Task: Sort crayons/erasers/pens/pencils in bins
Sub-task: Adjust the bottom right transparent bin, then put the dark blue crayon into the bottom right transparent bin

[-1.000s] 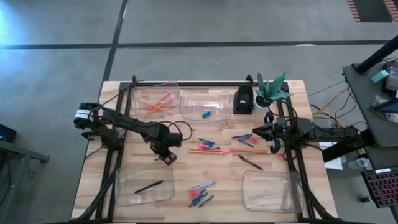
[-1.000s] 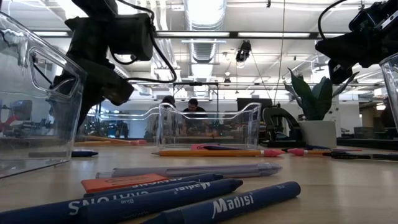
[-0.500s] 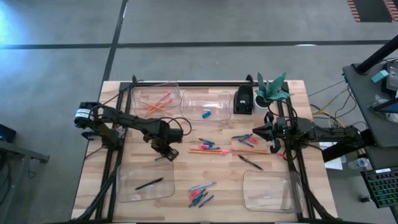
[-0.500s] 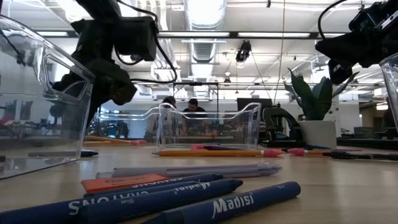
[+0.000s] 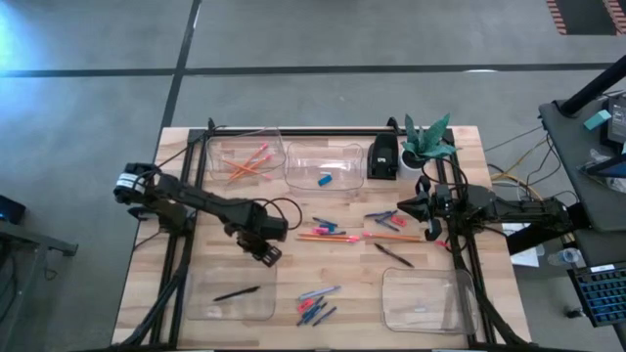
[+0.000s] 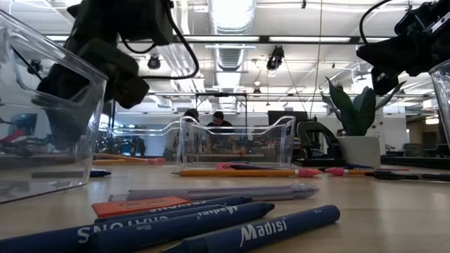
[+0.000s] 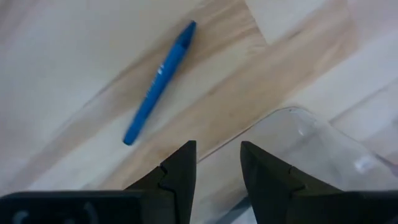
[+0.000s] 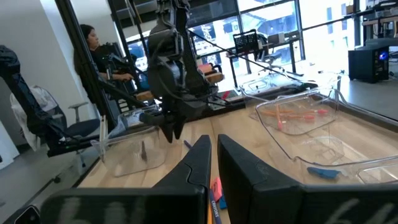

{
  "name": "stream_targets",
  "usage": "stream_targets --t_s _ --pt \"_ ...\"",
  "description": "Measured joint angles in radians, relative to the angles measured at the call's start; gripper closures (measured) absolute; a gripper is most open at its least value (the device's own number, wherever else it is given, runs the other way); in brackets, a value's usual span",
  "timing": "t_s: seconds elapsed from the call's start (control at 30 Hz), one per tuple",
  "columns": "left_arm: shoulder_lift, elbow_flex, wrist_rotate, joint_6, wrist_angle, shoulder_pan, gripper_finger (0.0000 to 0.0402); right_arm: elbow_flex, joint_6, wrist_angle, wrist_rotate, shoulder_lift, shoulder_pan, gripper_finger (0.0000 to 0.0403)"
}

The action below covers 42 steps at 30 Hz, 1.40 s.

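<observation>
Left pincer [image 5: 269,254] shifted toward near-left bin [image 5: 230,290], fingers spread, empty; blue crayon [image 7: 159,83] below, likely next pick. Right pincer [image 5: 403,208] waiting, pressed together.

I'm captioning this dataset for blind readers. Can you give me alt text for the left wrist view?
The left gripper, fingers parted and empty, hangs over a light wooden table, where a blue crayon lies slanted. A clear bin's rounded corner lies beneath the fingertips.

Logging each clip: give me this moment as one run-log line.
left claw: open, empty, above front-left bin rim | right claw: waiting at right edge | black pen: in that bin | blue crayon: on table
</observation>
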Motion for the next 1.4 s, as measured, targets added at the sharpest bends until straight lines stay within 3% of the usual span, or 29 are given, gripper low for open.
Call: stream_targets --t_s 0.57,1.03,1.4 --pt "-0.001 0.04 0.012 -0.204 -0.01 -0.129 0.0291 0.0 0.0 0.0 0.0 0.0 0.0 0.038" --pt "-0.007 0.028 -0.112 -0.038 -0.064 0.006 0.0288 0.0 0.0 0.0 0.0 0.0 0.0 0.038" --pt "0.033 -0.039 -0.155 -0.013 -0.024 0.02 0.0285 0.0 0.0 0.0 0.0 0.0 0.0 0.038"
